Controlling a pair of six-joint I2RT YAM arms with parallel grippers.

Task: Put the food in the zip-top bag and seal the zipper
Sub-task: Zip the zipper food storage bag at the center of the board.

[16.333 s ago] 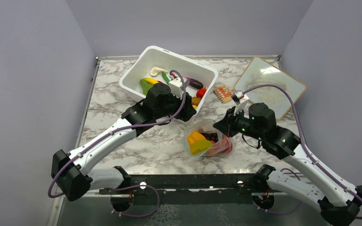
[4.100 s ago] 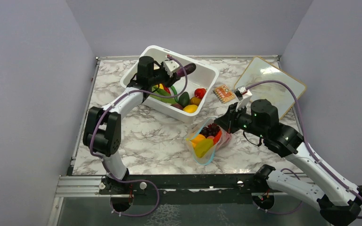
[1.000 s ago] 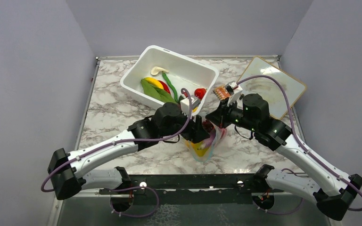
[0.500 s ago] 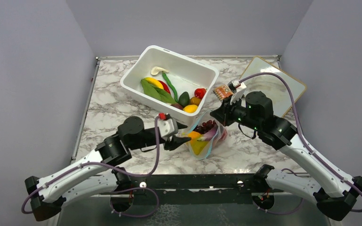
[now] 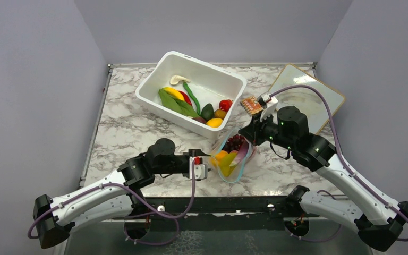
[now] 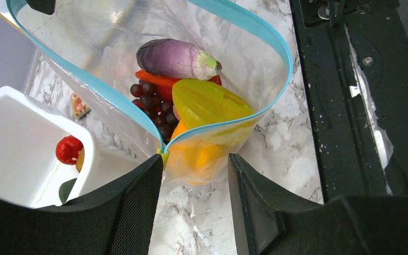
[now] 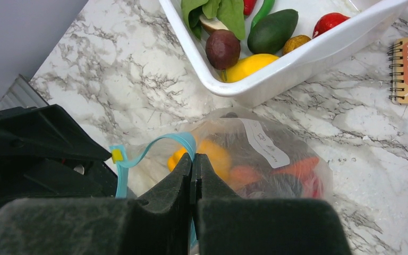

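While the right gripper [image 7: 194, 162] pinches the blue zipper [image 7: 162, 140] with its jaws tight together, the zip-top bag [image 5: 232, 159] stands open near the middle of the tabletop's near edge. The left gripper [image 6: 195, 159] has its jaws wide apart and holds nothing; the end of the bag's mouth sits at the gap between them. Inside the bag lie an eggplant [image 6: 176, 58], grapes [image 6: 151, 95], a yellow pepper [image 6: 207, 103] and a carrot [image 6: 156, 79]. The table [image 5: 133, 127] is white marble with grey veins. A white tub [image 5: 215, 85] toward the far edge holds more food [image 5: 176, 95]. An orange notebook [image 5: 251, 105] lies beside it, and a pale board [image 5: 308, 95] fills the far right corner. Plain grey walls [image 5: 212, 26] stand around.
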